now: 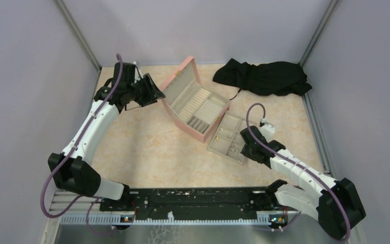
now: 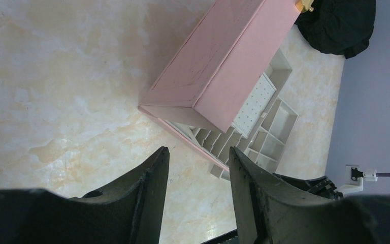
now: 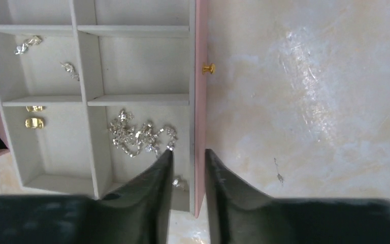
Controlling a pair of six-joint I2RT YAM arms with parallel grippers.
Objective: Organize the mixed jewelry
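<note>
Two tools stand released: left tool [image 2: 198, 150] empty, right tool [image 3: 188, 151] narrowly parted, partly hiding mixed jewelry [image 3: 132, 137] in tray [image 3: 137, 99].

We see the mixed jewelry [image 3: 139, 137] as tiny shiny bits lying in the little boxes of the tray [image 3: 137, 99]. The biggest part is a tangled silver pile [image 3: 132, 133] in one box, with a lone silver bit [image 3: 180, 183] near it by the tray's edge. The box beside it holds a gold piece [image 3: 34, 123] and a second gold piece [image 3: 34, 108] close together, and the next box holds a silver clump [image 3: 28, 44] and a thin silver piece [image 3: 70, 70], set apart.
</note>
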